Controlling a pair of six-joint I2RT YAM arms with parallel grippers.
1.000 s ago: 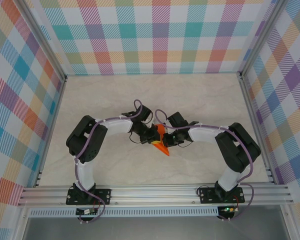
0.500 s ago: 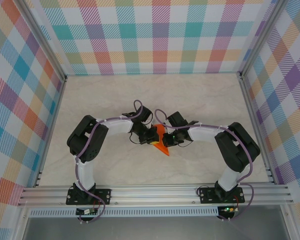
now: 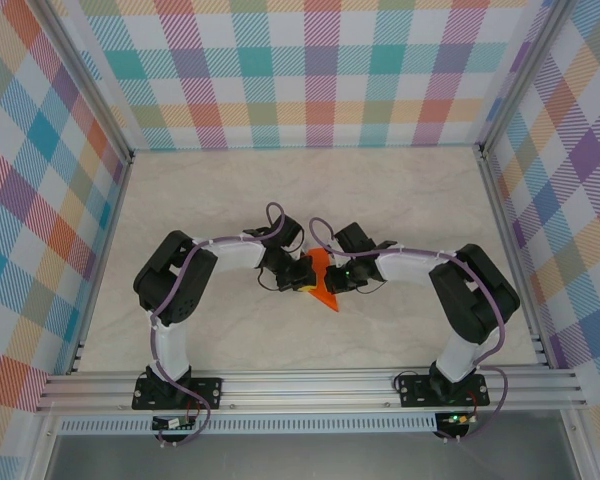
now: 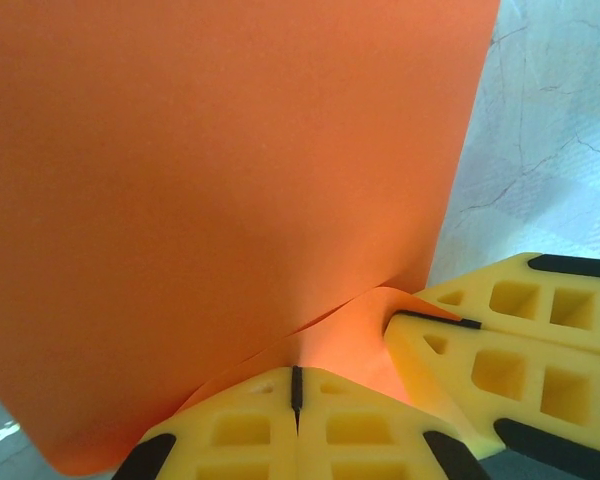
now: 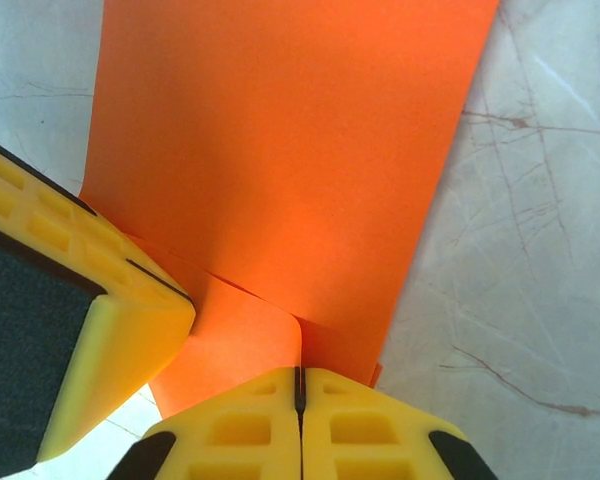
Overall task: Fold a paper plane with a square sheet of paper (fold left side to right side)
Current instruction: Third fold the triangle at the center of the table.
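The square sheet of paper (image 3: 320,283) is bright orange and doubled over in layers, held between my two grippers at the table's middle. My left gripper (image 3: 304,277) is shut on one curled edge of the sheet (image 4: 230,180); its yellow jaws (image 4: 296,372) meet with paper pinched between them. My right gripper (image 3: 329,278) is shut on the sheet's (image 5: 280,150) neighbouring edge, its jaws (image 5: 300,372) pressed together. Each wrist view has the other gripper's yellow fingers (image 4: 500,330) (image 5: 100,300) close beside the paper. I cannot tell whether the sheet has a paper plane's shape.
The pale marbled tabletop (image 3: 400,200) lies around the grippers, fenced by aluminium rails (image 3: 310,385) in front and checked walls (image 3: 310,70) at the back and sides. Both arms bend inward and nearly touch.
Both grippers and the paper have barely moved. The hold on the paper looks the same.
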